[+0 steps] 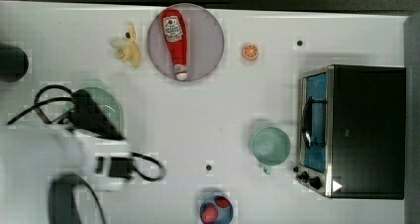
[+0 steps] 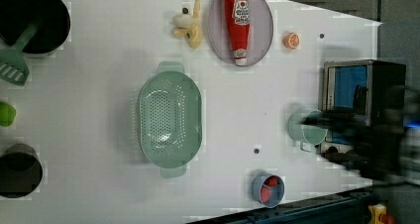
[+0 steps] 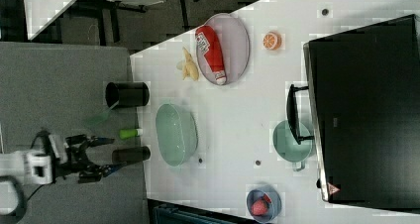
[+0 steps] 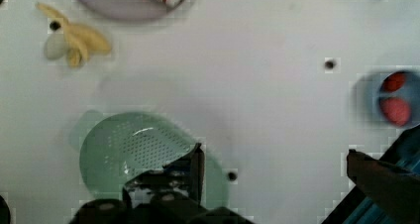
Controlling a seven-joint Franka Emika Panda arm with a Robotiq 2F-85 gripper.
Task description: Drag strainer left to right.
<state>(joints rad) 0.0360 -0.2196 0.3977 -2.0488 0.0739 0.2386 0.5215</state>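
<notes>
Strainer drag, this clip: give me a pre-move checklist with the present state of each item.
1. Gripper open: ok, fingers spread in the right view.
2. Nothing held: ok.
3. Gripper touching the strainer: not ok, it is apart from it in the right view.
4. Strainer upright, flat on the table: ok.
5. Table bare between the strainer and the cup in the left view: ok.
6. Which rim spot the fingers will meet: cannot tell.

White table [image 2: 99, 110] with strainer [image 2: 170, 119], cup [image 2: 307, 130], oven [image 1: 364, 130]
</notes>
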